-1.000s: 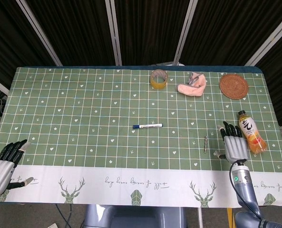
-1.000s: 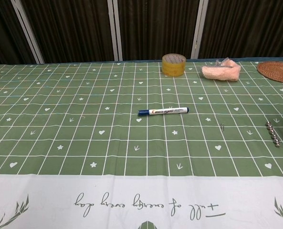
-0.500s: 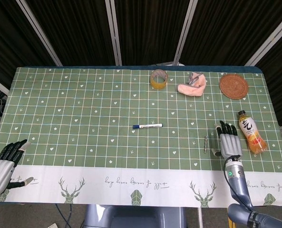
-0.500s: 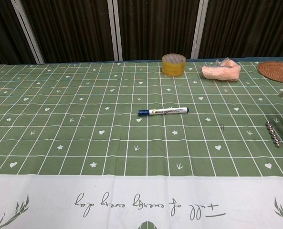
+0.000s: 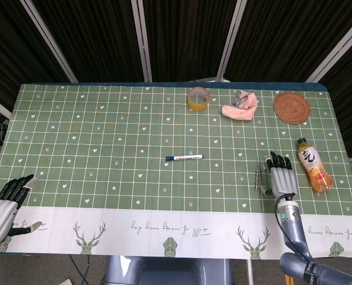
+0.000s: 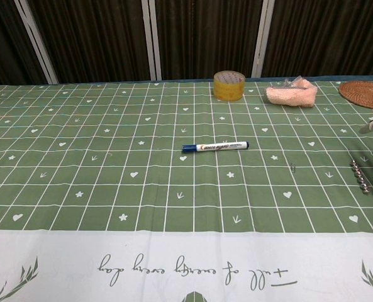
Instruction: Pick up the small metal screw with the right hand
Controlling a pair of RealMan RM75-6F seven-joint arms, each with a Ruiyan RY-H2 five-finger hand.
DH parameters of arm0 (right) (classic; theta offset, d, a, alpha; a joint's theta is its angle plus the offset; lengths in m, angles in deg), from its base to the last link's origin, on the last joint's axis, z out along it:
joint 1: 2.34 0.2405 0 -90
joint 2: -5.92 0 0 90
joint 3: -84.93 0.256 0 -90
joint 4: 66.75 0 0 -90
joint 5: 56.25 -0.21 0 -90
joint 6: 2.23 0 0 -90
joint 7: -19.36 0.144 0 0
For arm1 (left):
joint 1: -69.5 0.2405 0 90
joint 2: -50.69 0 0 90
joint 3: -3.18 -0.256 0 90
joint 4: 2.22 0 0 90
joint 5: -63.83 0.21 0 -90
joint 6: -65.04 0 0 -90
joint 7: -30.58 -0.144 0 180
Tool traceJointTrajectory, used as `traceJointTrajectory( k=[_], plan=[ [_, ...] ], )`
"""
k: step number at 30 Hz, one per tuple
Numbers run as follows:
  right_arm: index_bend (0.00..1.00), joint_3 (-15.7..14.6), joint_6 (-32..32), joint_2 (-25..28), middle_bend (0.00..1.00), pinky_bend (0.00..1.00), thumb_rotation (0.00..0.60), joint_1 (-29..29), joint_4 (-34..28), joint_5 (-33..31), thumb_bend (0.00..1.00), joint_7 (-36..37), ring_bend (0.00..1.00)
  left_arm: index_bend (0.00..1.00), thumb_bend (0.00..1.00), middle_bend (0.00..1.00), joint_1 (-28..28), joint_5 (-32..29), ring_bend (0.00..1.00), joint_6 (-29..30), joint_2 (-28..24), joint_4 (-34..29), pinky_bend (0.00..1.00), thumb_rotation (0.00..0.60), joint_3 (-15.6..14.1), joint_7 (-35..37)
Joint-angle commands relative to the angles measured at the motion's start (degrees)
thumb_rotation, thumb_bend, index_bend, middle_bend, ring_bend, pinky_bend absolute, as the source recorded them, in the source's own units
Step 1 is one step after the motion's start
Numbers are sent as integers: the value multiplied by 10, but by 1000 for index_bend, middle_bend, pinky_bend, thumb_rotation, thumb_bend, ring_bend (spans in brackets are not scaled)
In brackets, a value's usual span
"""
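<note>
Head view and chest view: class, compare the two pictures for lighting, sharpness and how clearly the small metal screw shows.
Head view: even overhead light, soft short shadows, no glare; the screw is a thin sliver beside the right hand, too small for detail. Chest view: equally even light, sharp on the marker; the screw lies near the right edge, showing as a beaded metal line.

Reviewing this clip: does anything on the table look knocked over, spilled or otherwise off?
Only the orange drink bottle, which lies on its side near the table's right edge, with no spill visible. The marker, tape roll and woven coaster sit normally.
</note>
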Motion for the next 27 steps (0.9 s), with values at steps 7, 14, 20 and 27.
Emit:
traceJointTrajectory(
  k=[7, 14, 20, 27],
  plan=[
    [106, -2, 3, -10, 0, 0, 600, 2, 8, -3, 134, 1, 0, 0, 35, 0, -1, 0, 0, -2, -1, -2, 0, 600, 0, 2],
    [106, 0, 4, -20, 0, 0, 600, 4, 11, -8, 135, 1, 0, 0, 37, 0, 0, -1, 0, -2, -2, -4, 0, 600, -1, 5],
    [106, 4, 4, -28, 0, 0, 600, 6, 14, -12, 134, 3, 0, 0, 36, 0, -1, -1, 0, -3, -4, -4, 0, 600, -1, 8],
    [106, 10, -2, -42, 0, 0, 600, 9, 16, -16, 134, 4, 0, 0, 36, 0, -1, -2, 0, -4, -4, -5, 0, 600, -1, 10]
  ],
)
